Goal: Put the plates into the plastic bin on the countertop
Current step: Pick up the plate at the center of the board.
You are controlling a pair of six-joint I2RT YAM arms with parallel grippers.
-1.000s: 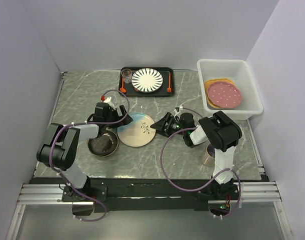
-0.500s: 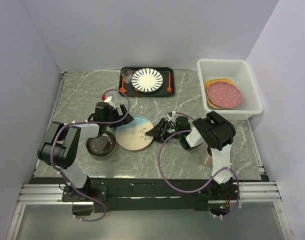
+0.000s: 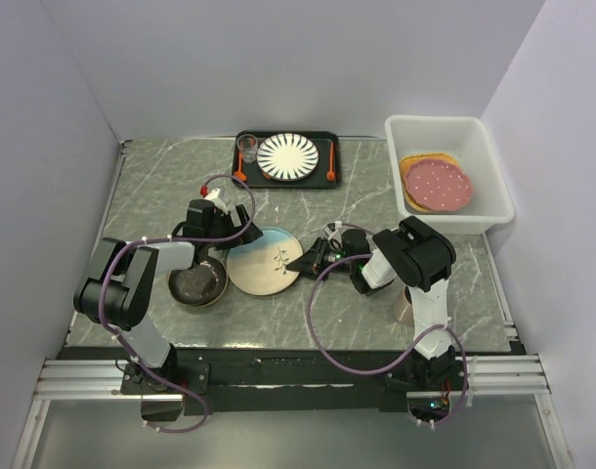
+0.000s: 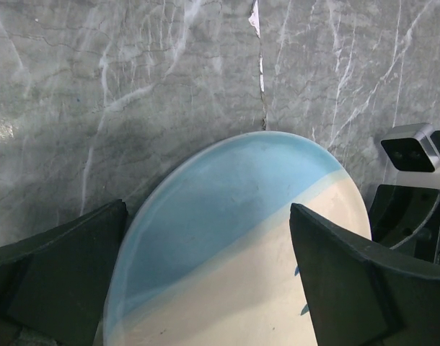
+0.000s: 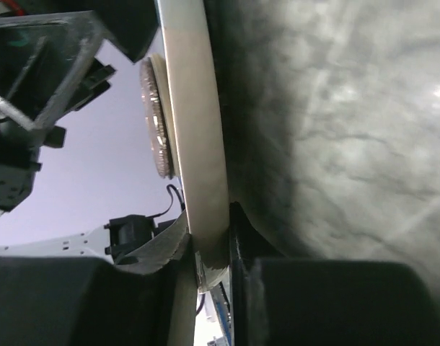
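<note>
My right claw (image 3: 305, 262) pinches the leaf-sprig plate (image 3: 264, 262) by its rim; left claw (image 3: 246, 234) spread around its far edge; next, I judge, lift toward the plastic bin (image 3: 493, 171).

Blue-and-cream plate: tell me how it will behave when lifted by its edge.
The plate looks rigid and glossy, so probably stiff but slippery. The right end effector pinches only its rim, so it may pivot. Likely breakable if dropped.

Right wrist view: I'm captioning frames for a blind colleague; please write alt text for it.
The pale plate, seen edge-on, has its rim pinched between the jaws of the right gripper. Grey-green marble countertop fills the right side; a dark speckled dish shows edge-on behind the plate.
</note>
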